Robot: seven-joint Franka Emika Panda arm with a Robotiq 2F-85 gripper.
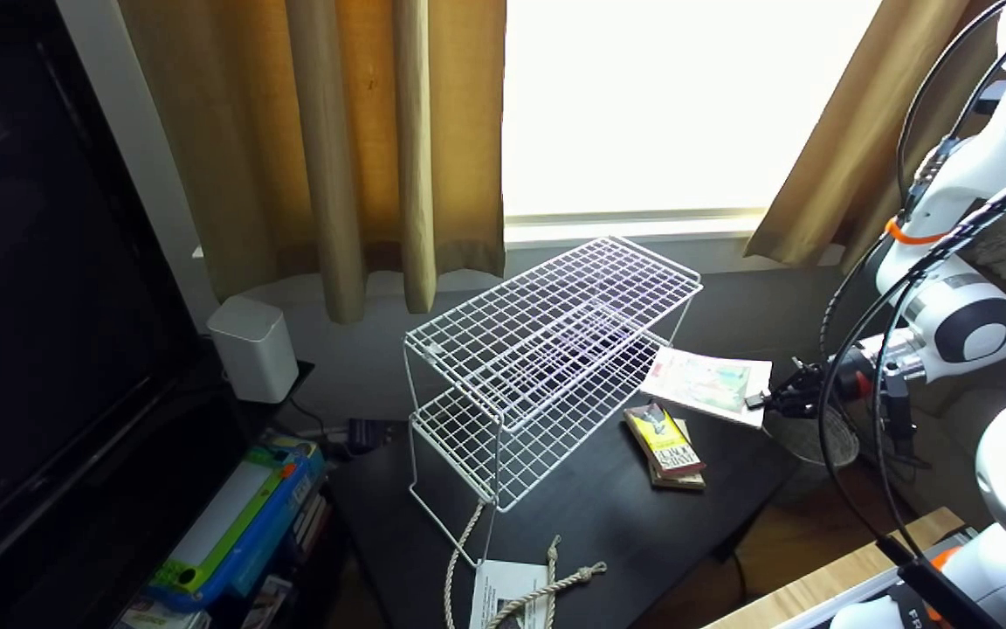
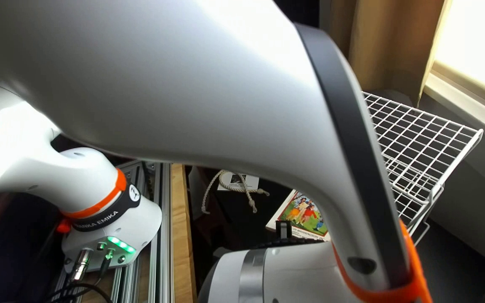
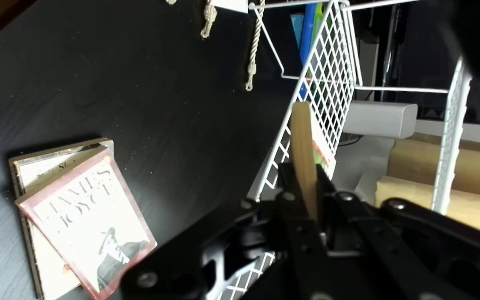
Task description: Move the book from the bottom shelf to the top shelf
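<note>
The book (image 1: 702, 383) is held off the table beside the near-right end of the rack in an exterior view. Its green multicoloured cover shows in an exterior view (image 2: 306, 213), and it is seen edge-on in the wrist view (image 3: 301, 133). My gripper (image 1: 758, 400) is shut on the book's outer edge, which sits between both fingers in the wrist view (image 3: 305, 179). The bottom shelf (image 1: 547, 450) lies just beyond the book's far end; I cannot tell whether they touch. The top shelf (image 1: 555, 306) is higher than the book and bare. It stands at the right in the wrist view (image 3: 450, 141).
Two stacked paperbacks (image 1: 664, 444) lie on the dark table (image 1: 590, 515) below the book. A rope (image 1: 547, 594) and a white paper (image 1: 499, 585) lie at the table's near end. A white box (image 1: 254, 349) stands beyond the rack; the window and curtains are behind.
</note>
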